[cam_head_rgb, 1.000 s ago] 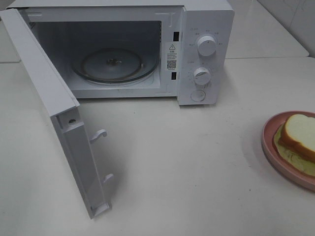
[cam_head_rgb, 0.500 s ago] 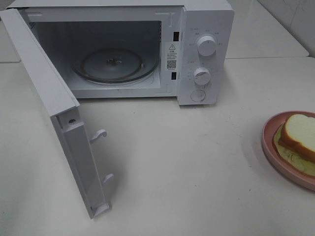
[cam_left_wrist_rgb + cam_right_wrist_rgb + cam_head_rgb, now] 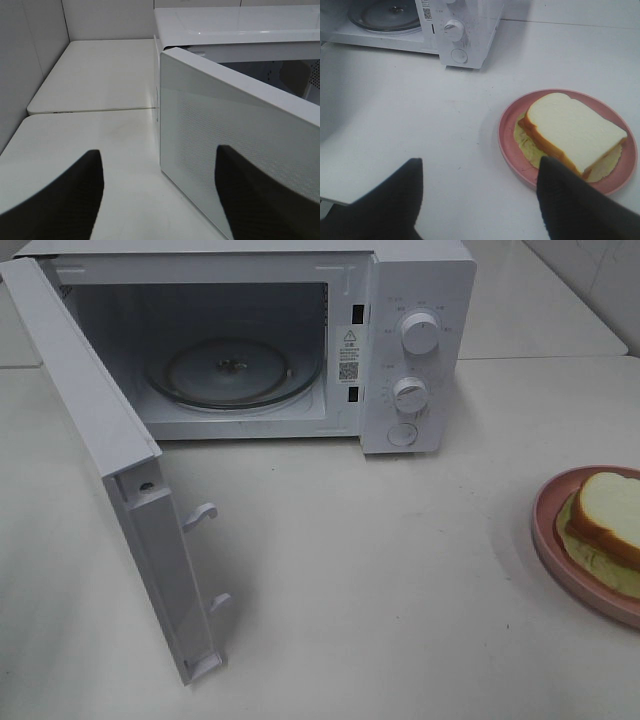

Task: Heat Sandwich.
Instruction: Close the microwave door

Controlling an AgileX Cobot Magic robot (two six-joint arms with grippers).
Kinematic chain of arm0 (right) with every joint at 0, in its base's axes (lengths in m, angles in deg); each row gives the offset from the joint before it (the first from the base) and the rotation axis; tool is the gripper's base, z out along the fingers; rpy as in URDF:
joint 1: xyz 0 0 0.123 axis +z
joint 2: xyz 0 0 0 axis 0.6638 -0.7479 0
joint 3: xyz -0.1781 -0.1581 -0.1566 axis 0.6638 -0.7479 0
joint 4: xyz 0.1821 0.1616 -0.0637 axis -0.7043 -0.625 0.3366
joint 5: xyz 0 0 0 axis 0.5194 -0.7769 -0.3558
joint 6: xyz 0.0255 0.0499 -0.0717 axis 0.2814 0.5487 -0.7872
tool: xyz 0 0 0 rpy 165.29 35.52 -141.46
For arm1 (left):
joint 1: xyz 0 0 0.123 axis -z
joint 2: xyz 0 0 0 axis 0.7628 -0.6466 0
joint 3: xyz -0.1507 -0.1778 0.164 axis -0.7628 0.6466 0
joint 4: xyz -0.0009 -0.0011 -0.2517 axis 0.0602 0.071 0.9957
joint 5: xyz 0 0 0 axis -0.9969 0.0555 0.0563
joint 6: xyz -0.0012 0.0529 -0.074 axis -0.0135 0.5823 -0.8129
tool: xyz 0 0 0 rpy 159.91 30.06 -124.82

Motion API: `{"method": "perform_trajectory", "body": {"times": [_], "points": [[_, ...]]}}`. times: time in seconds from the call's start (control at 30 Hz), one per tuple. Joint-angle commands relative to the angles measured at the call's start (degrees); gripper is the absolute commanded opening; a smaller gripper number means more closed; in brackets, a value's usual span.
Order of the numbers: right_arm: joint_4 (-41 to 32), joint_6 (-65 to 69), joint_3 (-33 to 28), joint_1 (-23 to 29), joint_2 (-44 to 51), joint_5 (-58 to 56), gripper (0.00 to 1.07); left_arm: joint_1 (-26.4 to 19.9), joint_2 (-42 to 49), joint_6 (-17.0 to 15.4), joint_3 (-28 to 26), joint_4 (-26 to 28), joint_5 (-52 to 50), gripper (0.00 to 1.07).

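While both arms stay out of the high camera's sight, each wrist view shows its own pincer: the left gripper (image 3: pixel 157 195) stands wide, its two dark fingers (image 3: pixel 65 200) spread apart with nothing between them, hanging beside the outer face of the microwave door (image 3: pixel 235 150) without touching it. The right gripper (image 3: pixel 480 200) is spread just as wide and holds nothing; one of its fingers (image 3: pixel 580 205) overlaps the near rim of the pink plate (image 3: pixel 512 145) in its view, though contact cannot be told. The sandwich (image 3: pixel 572 130) lies on that plate, white bread uppermost with pale yellow-green filling showing under its edge, at the right edge of the table (image 3: pixel 400 580), partly cut off in the high view. Compared with the earlier pictures nothing has shifted: door, plate and sandwich lie as they did, and no arm has entered the high view. The microwave (image 3: pixel 415 340) sits at the back of the table, its door swung out toward the front left and standing on edge, with two latch hooks (image 3: pixel 200 512) jutting from its free end. Inside, the glass turntable (image 3: pixel 232 370) is bare. Between the open cavity and the plate stretches a broad, bare run of tabletop, bounded on the left by the door.
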Motion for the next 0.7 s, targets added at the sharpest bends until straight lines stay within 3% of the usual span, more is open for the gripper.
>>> {"method": "perform_trajectory", "body": {"times": [0.03,0.1,0.2,0.23,0.27,0.37,0.7], "points": [[0.4,-0.1,-0.1,-0.3,1.7,0.2,0.65,0.4,-4.1,-0.1,0.2,-0.1,-5.6,0.56],[0.4,-0.1,-0.1,-0.3,1.7,0.2,0.64,0.4,-5.4,-0.1,0.2,-0.1,-6.8,0.53],[0.4,-0.1,-0.1,-0.3,1.7,0.2,0.63,0.4,-10.8,-0.1,0.2,-0.1,-10.9,0.36],[0.4,-0.1,-0.1,-0.3,1.7,0.2,0.63,0.4,-10.8,-0.1,0.2,-0.1,-10.9,0.36],[0.4,-0.1,-0.1,-0.3,1.7,0.2,0.63,0.4,-13.8,-0.1,0.2,-0.1,-13.1,0.23],[0.4,-0.1,-0.1,-0.3,1.7,0.2,0.63,0.4,-19.4,-0.2,0.2,-0.1,-18.7,0.03],[0.4,-0.1,-0.1,-0.3,1.7,0.2,0.63,0.4,-32.8,-0.6,0.0,-0.2,-30.9,0.0]]}}
